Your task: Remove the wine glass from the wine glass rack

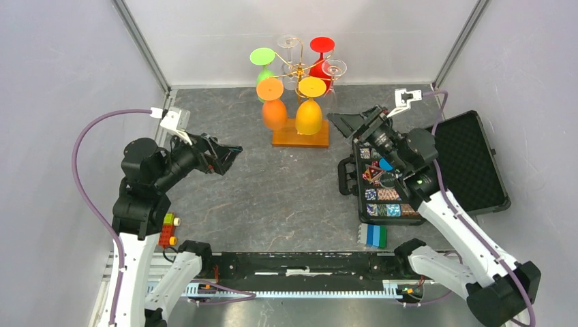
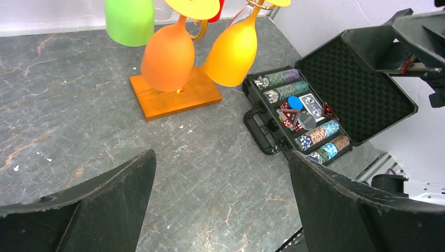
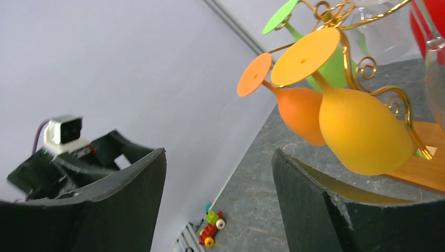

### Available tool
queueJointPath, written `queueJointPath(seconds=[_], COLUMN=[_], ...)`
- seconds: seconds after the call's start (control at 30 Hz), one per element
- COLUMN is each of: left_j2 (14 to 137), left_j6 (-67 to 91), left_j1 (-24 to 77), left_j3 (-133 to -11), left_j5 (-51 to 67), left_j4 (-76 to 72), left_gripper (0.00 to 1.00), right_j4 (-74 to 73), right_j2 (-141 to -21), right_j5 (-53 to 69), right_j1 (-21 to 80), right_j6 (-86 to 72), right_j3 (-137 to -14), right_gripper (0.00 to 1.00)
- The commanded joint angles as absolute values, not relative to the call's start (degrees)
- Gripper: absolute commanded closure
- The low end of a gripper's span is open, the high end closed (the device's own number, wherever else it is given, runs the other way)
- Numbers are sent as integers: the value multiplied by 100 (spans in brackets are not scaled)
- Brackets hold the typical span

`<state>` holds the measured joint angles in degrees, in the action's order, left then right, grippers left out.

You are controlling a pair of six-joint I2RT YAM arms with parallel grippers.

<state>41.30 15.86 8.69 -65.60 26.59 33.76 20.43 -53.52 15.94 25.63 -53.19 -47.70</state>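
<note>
Upside-down, bulbous wine glasses (image 1: 309,117) hang on scrolled gold rack (image 1: 300,140).

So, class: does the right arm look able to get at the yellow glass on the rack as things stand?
Probably yes: its fingers are open and close beside the yellow glass, with nothing between them in its wrist view.

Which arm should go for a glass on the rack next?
Right, probably. The right gripper is open and sits close beside the yellow glass hanging on the rack, and that glass looms large in its wrist view. The left gripper, also open, is farther from the nearest orange glass.
</note>
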Motion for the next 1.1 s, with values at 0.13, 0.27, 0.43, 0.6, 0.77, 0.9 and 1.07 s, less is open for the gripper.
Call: queueJointPath(seconds=[0.13,0.27,0.43,0.6,0.77,0.9,1.07], left_j2=[4016,3990,3977,3972,4068,4069,4068], left_j6=[1714,1705,1677,1670,1689,1657,1630], left_j1=[844,844,844,844,844,844,848], left_j3=[-6523,-6483,-6442,-6394,-6382,-6320,-6297], left_j5=[2564,2531,2529,2429,2382,2339,2312], left_j4=[3261,3256,3265,3291,3300,3301,3294], left_gripper=[0,0,0,0,0,0,0], right_j4=[1057,1551,2102,2054,2399,2400,2494], right_j2=[-5941,-6108,-6695,-7185,-7358,-7327,-7107], right_j5=[-577,-1111,-1071,-1199,-1421,-1451,-1607], right_j1=[3058,3067,3067,3070,3103,3128,3146], right_j6=[-6096,-6547,-6636,-6911,-7038,-7079,-7153], right_j3=[-5444,-5173,-5499,-5801,-5768,-5718,-5496], right_gripper=[27,32,39,45,46,46,65])
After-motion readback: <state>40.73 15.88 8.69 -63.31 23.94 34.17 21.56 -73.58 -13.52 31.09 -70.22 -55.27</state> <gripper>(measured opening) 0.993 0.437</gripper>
